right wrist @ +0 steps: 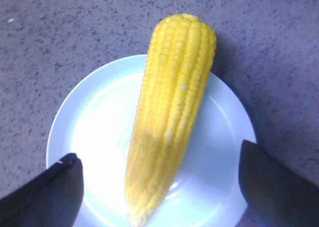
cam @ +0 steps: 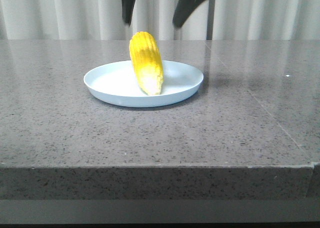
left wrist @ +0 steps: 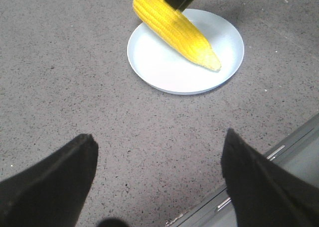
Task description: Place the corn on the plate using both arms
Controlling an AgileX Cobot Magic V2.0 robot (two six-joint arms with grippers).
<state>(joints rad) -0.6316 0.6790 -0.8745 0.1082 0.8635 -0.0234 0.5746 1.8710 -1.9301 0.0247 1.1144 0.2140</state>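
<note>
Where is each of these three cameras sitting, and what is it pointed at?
Front view: looks forward over the table at the corn lying on the plate; dark fingers hang above.
Left wrist view: rides the left arm, looking down; open left pincer over bare table.
Right wrist view: rides the right arm; open right pincer straddles the corn.
All share corn and plate.

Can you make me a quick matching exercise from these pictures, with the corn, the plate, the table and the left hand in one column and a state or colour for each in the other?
Things:
1. corn
2. plate
3. table
4. left hand

Descriptions:
A. speckled grey stone
B. pale blue, round and shallow
C. open, holding nothing
D. yellow, leaning on the plate's rim

Pairs: 1-D, 2-B, 3-A, 4-C
</note>
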